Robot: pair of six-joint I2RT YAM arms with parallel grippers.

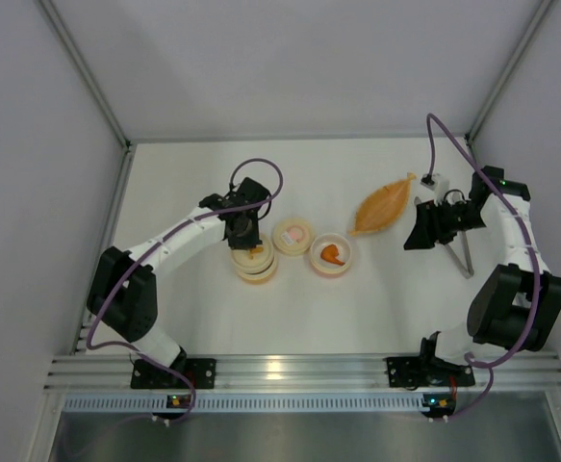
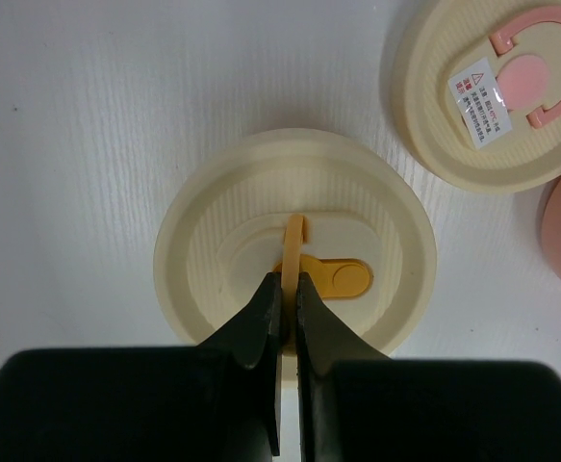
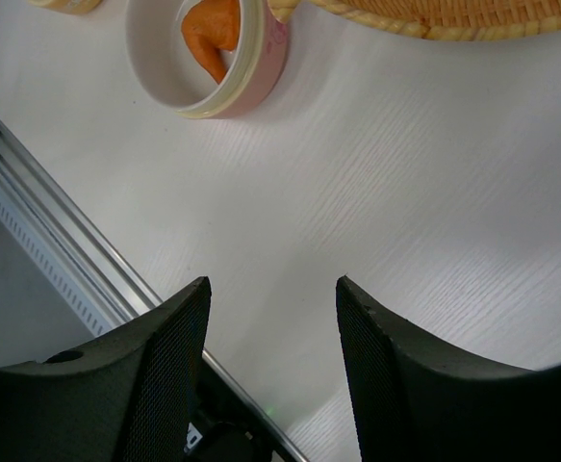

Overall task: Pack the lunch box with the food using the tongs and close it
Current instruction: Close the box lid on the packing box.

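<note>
The lunch box is two small tubs. A cream lid with an orange mark (image 2: 261,231) lies on top of the yellow-orange tub (image 1: 255,273). My left gripper (image 2: 287,279) is shut on this lid's thin upright handle (image 2: 295,236), right above the tub (image 1: 244,234). The pink tub (image 1: 331,256) stands uncovered with an orange wedge of food (image 3: 213,34) inside. Its pink-marked lid (image 1: 293,235) lies flat between the two tubs. The tongs (image 1: 461,258) lie on the table by my right gripper (image 1: 413,231), which is open and holds nothing (image 3: 272,284).
An orange leaf-shaped dish (image 1: 381,205) lies behind the pink tub, left of the right gripper. The aluminium rail (image 1: 290,371) runs along the near table edge. Grey walls close the table in on the left, back and right.
</note>
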